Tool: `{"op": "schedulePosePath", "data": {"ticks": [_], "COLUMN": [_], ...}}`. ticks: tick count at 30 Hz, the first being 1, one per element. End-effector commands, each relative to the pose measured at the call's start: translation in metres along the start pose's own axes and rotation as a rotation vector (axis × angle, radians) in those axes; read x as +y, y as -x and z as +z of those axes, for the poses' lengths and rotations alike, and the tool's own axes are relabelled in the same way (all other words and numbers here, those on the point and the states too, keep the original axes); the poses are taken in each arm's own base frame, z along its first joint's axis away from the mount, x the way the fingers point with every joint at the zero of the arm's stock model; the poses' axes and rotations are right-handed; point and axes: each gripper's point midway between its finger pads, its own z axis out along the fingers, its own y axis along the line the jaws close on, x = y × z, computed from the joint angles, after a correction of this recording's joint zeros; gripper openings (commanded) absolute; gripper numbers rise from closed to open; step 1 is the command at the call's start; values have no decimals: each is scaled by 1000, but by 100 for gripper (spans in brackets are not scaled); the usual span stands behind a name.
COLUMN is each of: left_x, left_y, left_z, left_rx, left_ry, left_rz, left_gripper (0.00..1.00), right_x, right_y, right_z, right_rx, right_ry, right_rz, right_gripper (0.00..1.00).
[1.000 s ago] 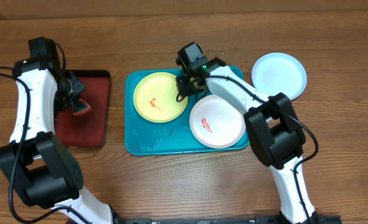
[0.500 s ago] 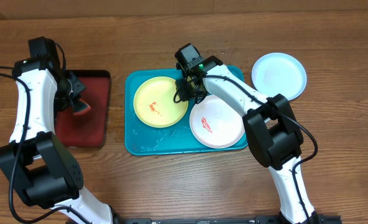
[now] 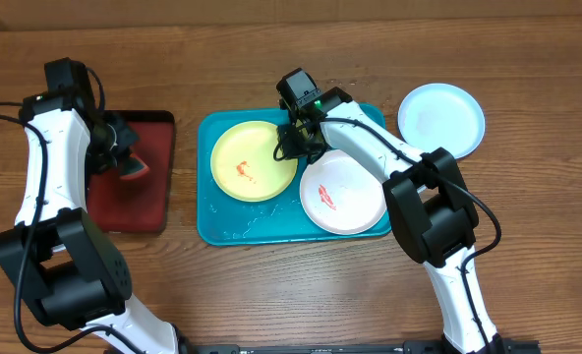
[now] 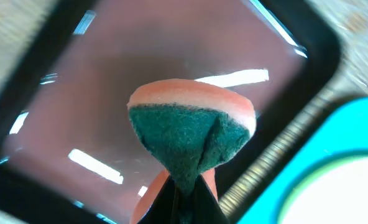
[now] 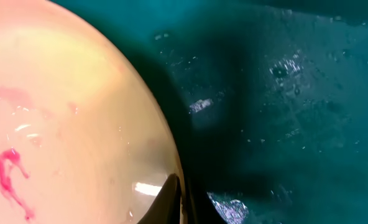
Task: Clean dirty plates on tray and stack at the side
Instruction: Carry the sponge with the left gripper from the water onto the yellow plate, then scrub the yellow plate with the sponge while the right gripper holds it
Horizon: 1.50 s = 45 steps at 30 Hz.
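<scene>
overhead view: blue tray sits mid-counter with two plates inside. the yellow plate lies in the tray's left half with a red smear on it. the white plate lies in the right half, also smeared red. the blue plate rests on the counter just beyond the tray's right end, with no smear that shows. the right tool is down at the right edge of the yellow plate, close to where that plate and the white one meet. a red tray lies well to the left. the left tool hangs over it with a sponge in its tips.

left wrist view: the left tool is pressed nearly together, pinching the sponge by its lower end, so the sponge folds. its dark green scrub face is toward the camera, with an orange layer along the top. the red tray, black-rimmed and glossy, fills the background. a corner of the blue tray and a slice of the yellow plate show at lower right.

right wrist view: the right tool has its two tips drawn close, one on each side of the yellow plate's rim, nipping that edge. red smears mark the plate at lower left. the wet floor of the blue tray lies beside the plate, speckled with droplets.
</scene>
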Motion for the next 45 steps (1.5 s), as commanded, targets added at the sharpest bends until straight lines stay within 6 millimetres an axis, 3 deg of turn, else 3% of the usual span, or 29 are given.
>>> {"op": "schedulePosePath", "data": {"ticks": [1, 6, 19, 20, 21, 22, 25, 30, 34, 39, 45], "left_x": [-35, -56, -139, -144, -147, -150, -155, -162, -164, -166, -168], "left_y": [-13, -28, -89, -92, -95, -98, -104, -106, -105, -108, -121], "left_z": [-1, -2, -6, -5, -5, -4, -3, -3, -3, 1, 21], "left_rx": [47, 76, 138, 135, 133, 129, 121, 103, 97, 101, 132], "left_ry": [-167, -204, -304, -301, -294, -287, -259, -259, -262, -262, -250], "left_rz": [162, 266, 473, 483, 487, 493, 508, 531, 521, 503, 462], "left_gripper": [4, 4, 4, 4, 4, 4, 4, 4, 4, 4, 4], "right_x": [-1, 4, 13, 13, 13, 11, 6, 8, 10, 6, 3], "right_y": [3, 17, 6, 6, 4, 1, -9, -29, -35, -34, -30], "right_z": [17, 16, 17, 17, 17, 17, 14, 10, 10, 13, 16], "right_rx": [-12, -69, -27, -25, -19, -5, 46, 137, 158, 146, 124], "right_ry": [-11, 5, 49, 47, 46, 43, 27, 40, 37, 16, 2], "right_rz": [-50, -119, -182, -181, -170, -140, -43, 41, 75, 96, 88], "right_gripper": [4, 4, 4, 11, 29, 40, 42, 41, 18, 4, 4]}}
